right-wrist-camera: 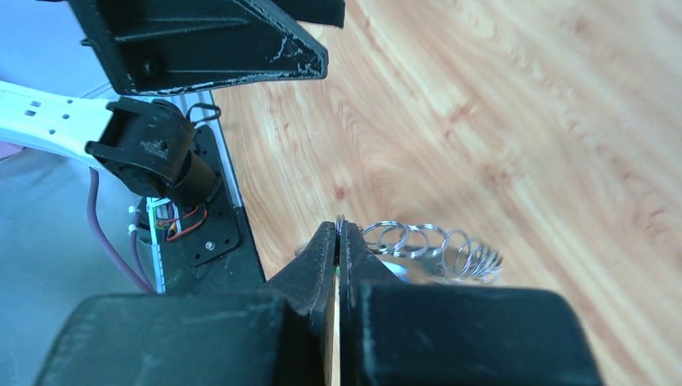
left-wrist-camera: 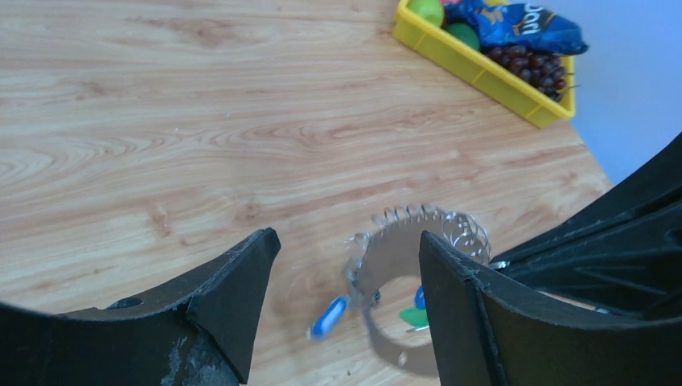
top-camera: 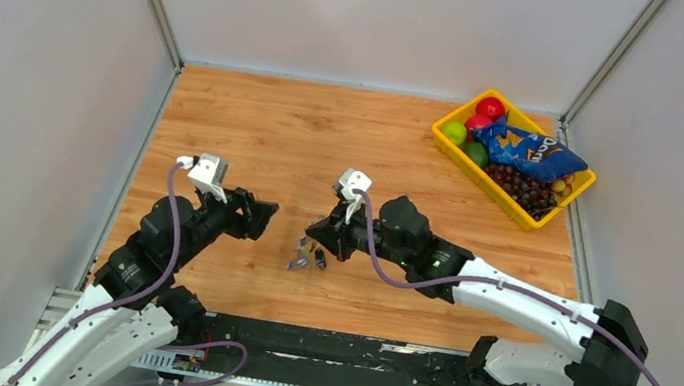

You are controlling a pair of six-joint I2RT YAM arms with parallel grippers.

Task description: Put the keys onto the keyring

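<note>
My right gripper [top-camera: 319,238] is shut on the thin silver keyring [right-wrist-camera: 339,222], whose edge shows between its tips [right-wrist-camera: 338,235]. A chain of silver ring links [right-wrist-camera: 434,245] trails from it to the right, and it also shows in the left wrist view [left-wrist-camera: 450,225]. Below the chain are a blurred blue-capped key [left-wrist-camera: 328,316], a second blue cap [left-wrist-camera: 420,297] and a green cap [left-wrist-camera: 412,317]. They show as a small cluster in the top view [top-camera: 307,255]. They hang in the air. My left gripper [top-camera: 266,215] is open and empty, its fingers [left-wrist-camera: 233,297] short of the keys.
A yellow bin [top-camera: 449,137] with fruit, grapes and a blue snack bag stands at the back right; it also shows in the left wrist view [left-wrist-camera: 490,76]. The black base rail [right-wrist-camera: 213,233] runs along the near table edge. The left gripper body [right-wrist-camera: 225,48] is close beside the right gripper.
</note>
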